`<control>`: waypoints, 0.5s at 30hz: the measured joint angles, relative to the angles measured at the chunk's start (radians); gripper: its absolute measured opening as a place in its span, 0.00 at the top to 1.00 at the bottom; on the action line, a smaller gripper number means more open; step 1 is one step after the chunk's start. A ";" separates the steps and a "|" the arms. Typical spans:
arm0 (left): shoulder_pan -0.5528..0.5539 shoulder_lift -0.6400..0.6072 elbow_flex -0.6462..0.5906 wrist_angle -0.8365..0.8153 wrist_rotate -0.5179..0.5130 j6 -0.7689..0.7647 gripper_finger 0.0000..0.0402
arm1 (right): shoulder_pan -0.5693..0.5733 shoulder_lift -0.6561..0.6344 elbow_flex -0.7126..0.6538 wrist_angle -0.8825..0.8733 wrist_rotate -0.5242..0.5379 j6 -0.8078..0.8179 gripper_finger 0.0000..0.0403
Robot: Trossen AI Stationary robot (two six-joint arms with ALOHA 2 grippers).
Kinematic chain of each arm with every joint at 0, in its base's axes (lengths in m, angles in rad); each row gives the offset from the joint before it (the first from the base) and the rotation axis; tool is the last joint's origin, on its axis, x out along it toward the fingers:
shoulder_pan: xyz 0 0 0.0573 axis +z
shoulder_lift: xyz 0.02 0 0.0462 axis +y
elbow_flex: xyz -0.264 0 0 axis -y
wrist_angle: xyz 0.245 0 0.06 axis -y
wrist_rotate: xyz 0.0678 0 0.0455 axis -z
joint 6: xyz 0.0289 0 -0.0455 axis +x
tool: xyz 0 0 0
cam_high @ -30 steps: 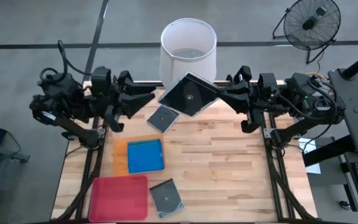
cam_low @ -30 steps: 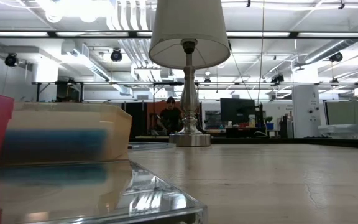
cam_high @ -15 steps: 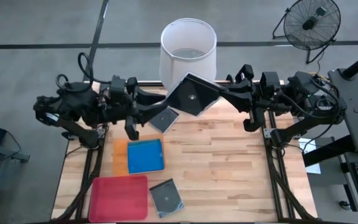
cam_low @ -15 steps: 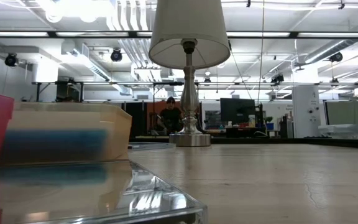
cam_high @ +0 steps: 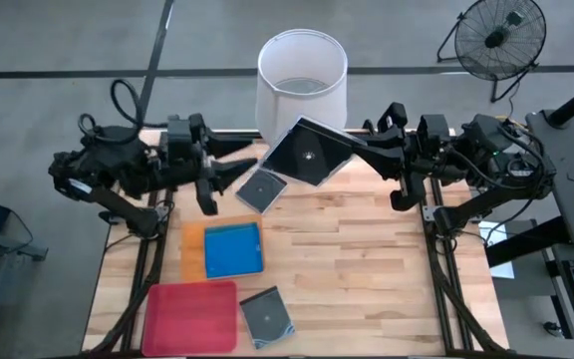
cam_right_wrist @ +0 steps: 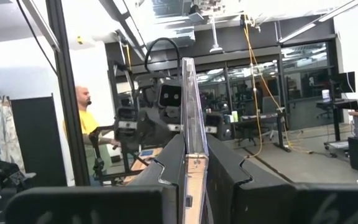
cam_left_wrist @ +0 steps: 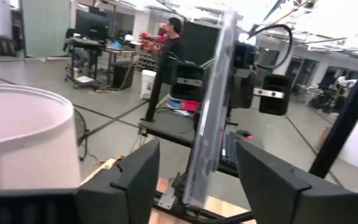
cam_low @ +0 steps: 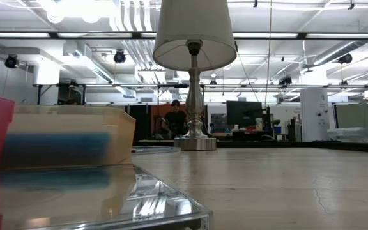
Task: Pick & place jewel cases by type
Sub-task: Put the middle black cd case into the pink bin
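Right gripper (cam_high: 352, 148) clamping clear case (cam_high: 305, 153) above table's far edge. Left gripper (cam_high: 235, 166) hanging open beside it. Blue case (cam_high: 233, 249) sitting in orange tray (cam_high: 192, 252); second clear case (cam_high: 261, 189) and third (cam_high: 268, 316) waiting on table; pink tray (cam_high: 190, 317) looking empty.

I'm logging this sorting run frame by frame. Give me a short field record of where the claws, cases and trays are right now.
right claw: shut on a dark jewel case, held up over the table's far edge
left claw: open, apart from the held case
second dark case: flat on the table below the held one
third dark case: beside the pink tray
blue case: in the orange tray
lamp: at the far edge
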State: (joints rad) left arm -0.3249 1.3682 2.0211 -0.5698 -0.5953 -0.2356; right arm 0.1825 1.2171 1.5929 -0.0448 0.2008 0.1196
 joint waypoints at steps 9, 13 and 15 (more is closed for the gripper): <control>0.000 0.019 0.042 -0.088 0.045 0.024 0.48 | 0.000 0.000 0.000 -0.001 0.000 0.001 0.92; 0.006 0.023 0.050 -0.092 0.109 0.035 0.48 | 0.000 0.000 0.000 -0.002 -0.015 0.009 0.92; 0.009 0.023 0.054 -0.092 0.117 0.054 0.48 | 0.000 0.000 0.000 -0.002 -0.023 0.012 0.92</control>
State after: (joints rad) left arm -0.3156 1.3911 2.0754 -0.6614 -0.4782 -0.1820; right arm 0.1826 1.2175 1.5929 -0.0472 0.1776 0.1314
